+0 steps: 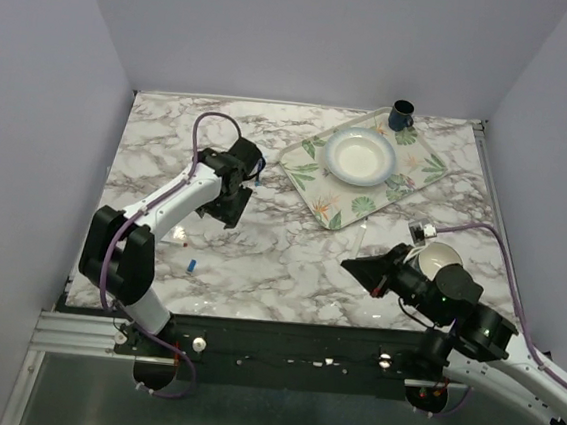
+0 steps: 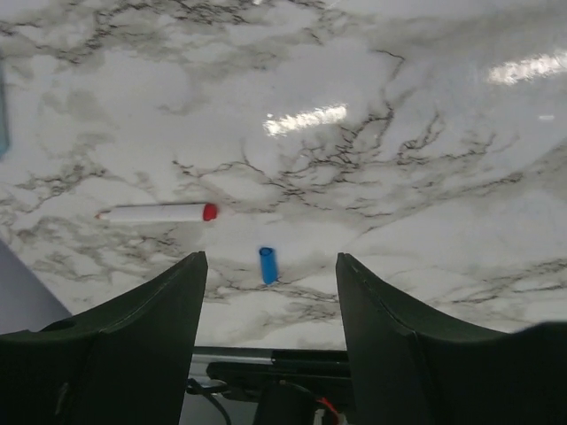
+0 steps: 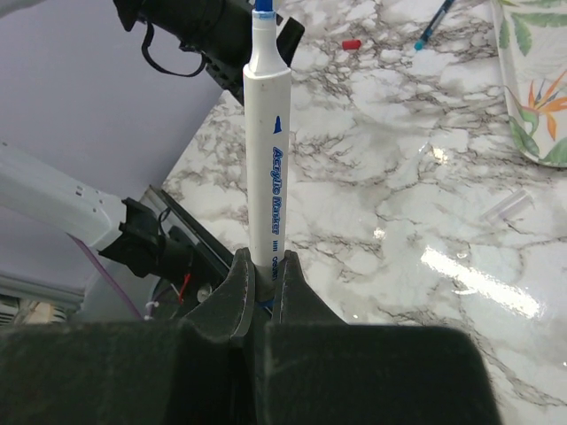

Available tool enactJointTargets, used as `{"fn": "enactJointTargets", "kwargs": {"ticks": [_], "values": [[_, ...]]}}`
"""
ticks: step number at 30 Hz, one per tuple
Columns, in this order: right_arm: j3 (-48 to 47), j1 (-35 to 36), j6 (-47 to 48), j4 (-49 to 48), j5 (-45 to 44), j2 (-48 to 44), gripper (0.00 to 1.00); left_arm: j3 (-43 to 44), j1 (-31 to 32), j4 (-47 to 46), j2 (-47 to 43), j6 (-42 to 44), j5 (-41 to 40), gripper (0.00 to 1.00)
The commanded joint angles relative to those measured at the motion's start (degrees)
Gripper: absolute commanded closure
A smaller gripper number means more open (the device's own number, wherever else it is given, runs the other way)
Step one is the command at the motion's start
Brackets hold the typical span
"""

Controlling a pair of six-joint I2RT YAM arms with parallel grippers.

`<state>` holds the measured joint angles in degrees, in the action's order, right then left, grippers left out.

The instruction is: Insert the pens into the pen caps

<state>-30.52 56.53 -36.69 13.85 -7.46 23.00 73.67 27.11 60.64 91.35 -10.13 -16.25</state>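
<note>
In right pincer (image 3: 260,270): white pen (image 3: 267,150), blue tip.

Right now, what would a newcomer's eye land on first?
The right gripper clamps a white pen by its end, blue tip outward. The open left gripper hovers over a blue cap near a red-ended pen. A leafy tray with a plate sits far right.

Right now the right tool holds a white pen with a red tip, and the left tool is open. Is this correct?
Only the colour is wrong. The right wrist view shows the right tool holding a white pen with a blue tip; the left tool is open, as you say.
</note>
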Motion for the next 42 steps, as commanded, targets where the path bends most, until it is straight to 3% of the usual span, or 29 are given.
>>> {"fn": "enactJointTargets", "kwargs": {"ticks": [1,3,5,7,9,13,21,27,34,42], "values": [[-3.0,-0.1,2.0,4.4,-1.5,0.3,0.99,-3.2,1.6,1.9,-0.3,-7.3,10.5,0.28],[-2.7,0.0,2.1,4.6,-1.9,-0.6,0.99,-4.8,3.0,7.6,2.2,-10.2,1.0,0.26],[-2.3,0.0,1.9,4.7,-2.4,-2.1,0.99,-7.0,4.1,8.5,3.6,-13.8,1.0,0.23],[-2.3,0.0,1.7,5.4,-2.5,-3.3,0.99,-9.6,4.8,5.2,3.2,-14.7,8.5,0.01],[-2.4,0.0,1.5,6.4,-3.1,-4.2,0.99,-13.4,5.0,0.2,2.5,-16.4,11.1,0.01],[-1.9,0.0,1.3,7.1,-3.7,-7.8,0.99,-11.2,4.4,6.3,6.4,-20.3,-8.8,0.01],[-3.0,0.0,2.1,11.0,-6.0,-10.9,0.99,-13.9,4.2,3.8,9.4,-16.2,-5.7,0.01],[-3.2,0.0,2.4,12.1,-7.0,-12.0,0.99,-14.3,0.2,-0.1,8.0,-12.7,3.2,0.22],[-3.0,0.0,2.3,12.8,-7.6,-13.0,0.99,-14.7,-2.2,-0.1,9.5,-10.4,4.2,0.31],[-3.1,0.0,2.5,13.8,-8.4,-13.2,0.99,-14.8,-4.4,-0.6,10.4,-9.8,5.0,0.34]]}}
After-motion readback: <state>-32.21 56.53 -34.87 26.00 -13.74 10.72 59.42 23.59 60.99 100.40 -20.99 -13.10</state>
